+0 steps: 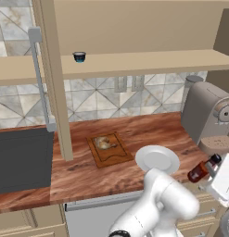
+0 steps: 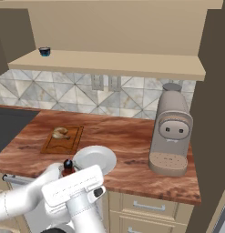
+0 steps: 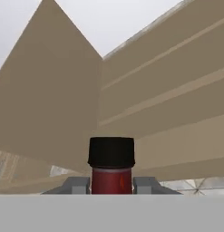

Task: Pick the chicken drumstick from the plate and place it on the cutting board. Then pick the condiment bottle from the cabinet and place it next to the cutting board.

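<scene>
Resting in the grip of the gripper (image 3: 111,183) is the condiment bottle (image 1: 202,169), a slim dark-red item with a black cap; the fingers (image 3: 77,186) are pressing in on either side of its body, closed down tight against it. In the left base view the bottle is tilting, cap up and to the right, off the front right edge of the countertop (image 1: 148,129), just right of the plate (image 1: 157,159). In the right base view its cap (image 2: 67,163) is peeking out above the white hand, just left of the plate.

Chicken drumstick (image 1: 104,143): golden-brown, lying on the cutting board (image 1: 109,149), toward the board's far half.

Cutting board: brown, rectangular, sitting flat on the reddish countertop, between the cabinet (image 1: 134,62) post and the plate.

Plate: white, round, standing bare near the counter's front edge, just right of the board and apart from it.

Cabinet: tan open shelving, its long shelf running above the tiled wall and carrying a small dark blue-rimmed cup (image 1: 79,56).

Coffee machine (image 2: 171,132): grey, standing at the counter's right end.

Sink (image 1: 21,159): dark, occupying the counter's left.
</scene>
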### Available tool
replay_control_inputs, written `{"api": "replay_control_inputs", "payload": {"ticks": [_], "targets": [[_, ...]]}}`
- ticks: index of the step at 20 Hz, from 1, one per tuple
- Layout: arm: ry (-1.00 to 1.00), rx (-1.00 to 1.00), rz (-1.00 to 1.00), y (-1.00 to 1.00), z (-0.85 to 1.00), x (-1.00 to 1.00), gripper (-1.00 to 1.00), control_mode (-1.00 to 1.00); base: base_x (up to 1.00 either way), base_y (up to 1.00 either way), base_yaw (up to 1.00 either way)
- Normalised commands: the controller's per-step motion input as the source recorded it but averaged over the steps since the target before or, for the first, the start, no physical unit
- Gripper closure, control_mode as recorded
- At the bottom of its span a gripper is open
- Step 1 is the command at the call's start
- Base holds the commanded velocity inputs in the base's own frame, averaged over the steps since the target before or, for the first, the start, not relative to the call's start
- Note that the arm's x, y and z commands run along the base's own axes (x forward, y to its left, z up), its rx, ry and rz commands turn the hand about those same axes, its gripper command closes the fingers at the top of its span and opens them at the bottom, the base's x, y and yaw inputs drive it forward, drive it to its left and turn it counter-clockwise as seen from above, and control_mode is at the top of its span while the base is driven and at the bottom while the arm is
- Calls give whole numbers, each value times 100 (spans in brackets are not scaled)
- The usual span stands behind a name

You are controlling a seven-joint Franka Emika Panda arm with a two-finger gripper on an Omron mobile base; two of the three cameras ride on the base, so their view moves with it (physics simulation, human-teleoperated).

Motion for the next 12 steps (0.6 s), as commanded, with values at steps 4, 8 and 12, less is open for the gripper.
{"api": "replay_control_inputs", "payload": {"ticks": [4,8,12], "targets": [[-6,-10,-10,-31,0,17,100,-100,0,0,0],[-2,-6,-10,-36,0,17,100,-100,0,0,0],[0,0,-7,-31,0,10,100,-100,0,0,0]]}}
